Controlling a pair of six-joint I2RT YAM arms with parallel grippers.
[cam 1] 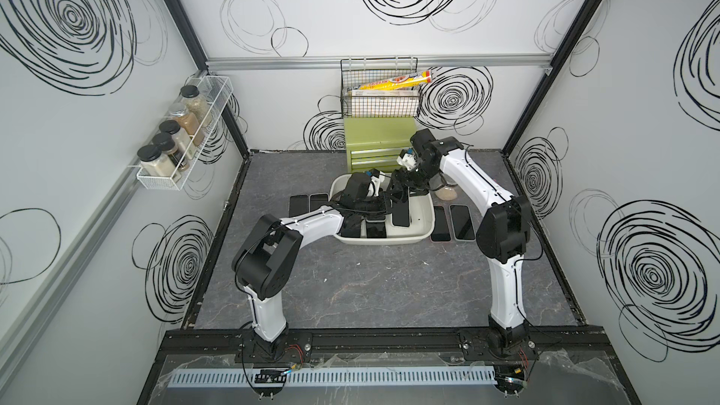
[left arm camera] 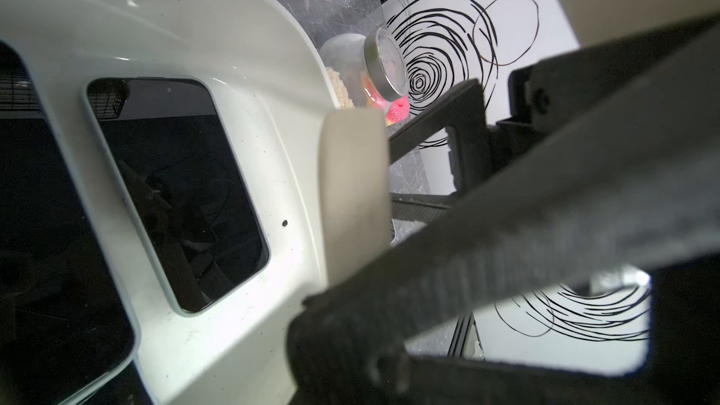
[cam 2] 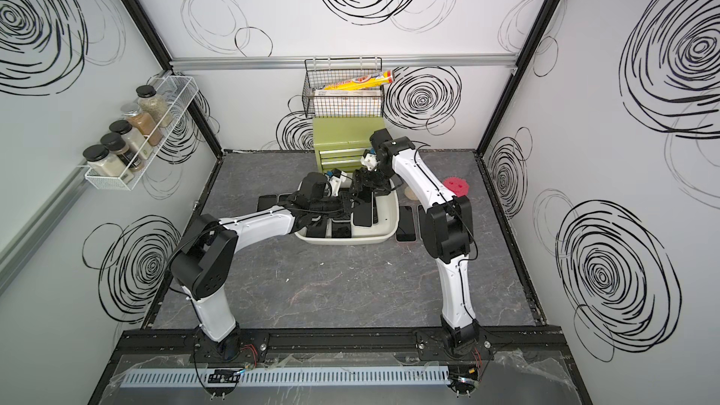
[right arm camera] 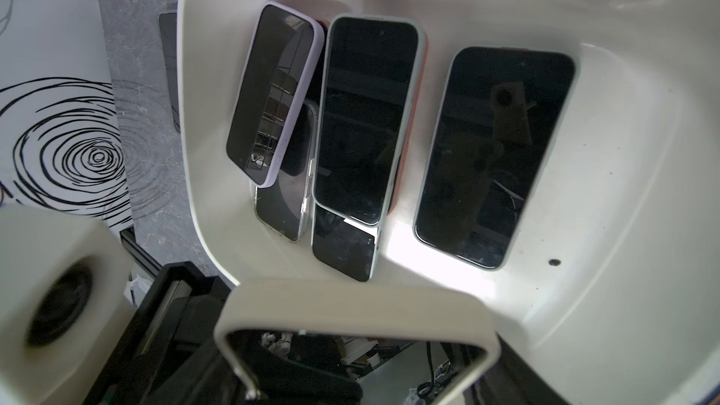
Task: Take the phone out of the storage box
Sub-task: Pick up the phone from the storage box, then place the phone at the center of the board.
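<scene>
- Currently the lift-out is in hand: the cream-cased phone [right arm camera: 350, 305] stands on end above the floor of the storage box [cam 1: 393, 241]. It is inside the rim and not yet out, and both arms reach over the box.
- The left gripper [cam 1: 383, 205] is clenched. In the left wrist view the phone's foot vanishes behind its ribbed finger, so I judge that it clamps that phone by the thin edge.
- The right gripper [cam 1: 399, 188] hangs close at the same phone; whether it grips or has let go, I cannot tell.
- Other phones lie flat in the box, among them a lilac-cased phone [right arm camera: 272, 91]. More lie on the table [cam 1: 350, 286] on either side of the box.
- Next, probably, the right gripper must be clear of the phone. The left arm then has to raise it over the rim and lay it beside those rows, knocking neither the rim nor the other arm.
- Writing: the yellow carton [cam 1: 397, 81] in the wire basket [cam 1: 380, 107] bears red print, too small to read. The screens are dark and no brand shows.
</scene>
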